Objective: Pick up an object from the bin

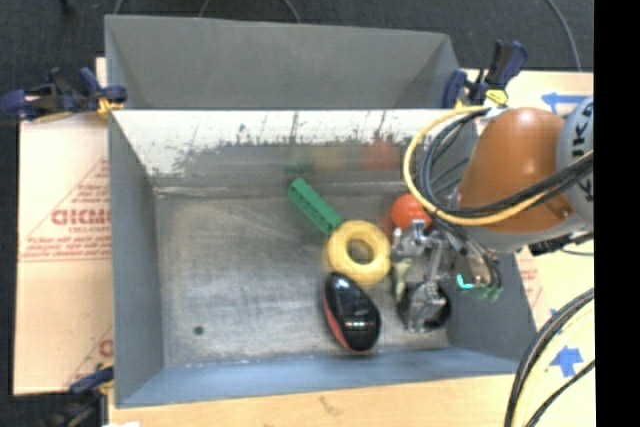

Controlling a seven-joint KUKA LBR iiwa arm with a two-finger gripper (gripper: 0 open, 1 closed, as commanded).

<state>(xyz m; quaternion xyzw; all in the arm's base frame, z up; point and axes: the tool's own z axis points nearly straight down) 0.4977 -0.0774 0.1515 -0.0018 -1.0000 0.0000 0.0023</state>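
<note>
My gripper is low in the bin's right front part, under the orange wrist cover. Right below it lies a small black thing with a pale rim, close to the right wall. An orange-red ball sits just behind the gripper, partly hidden by the arm. A yellow ring lies to the gripper's left, almost touching it. In front of the ring is a black computer mouse with a red stripe.
A green stick lies slanted behind the yellow ring, toward the back wall. The arm and its cables cover the bin's right rim. The left half of the bin floor is bare grey metal.
</note>
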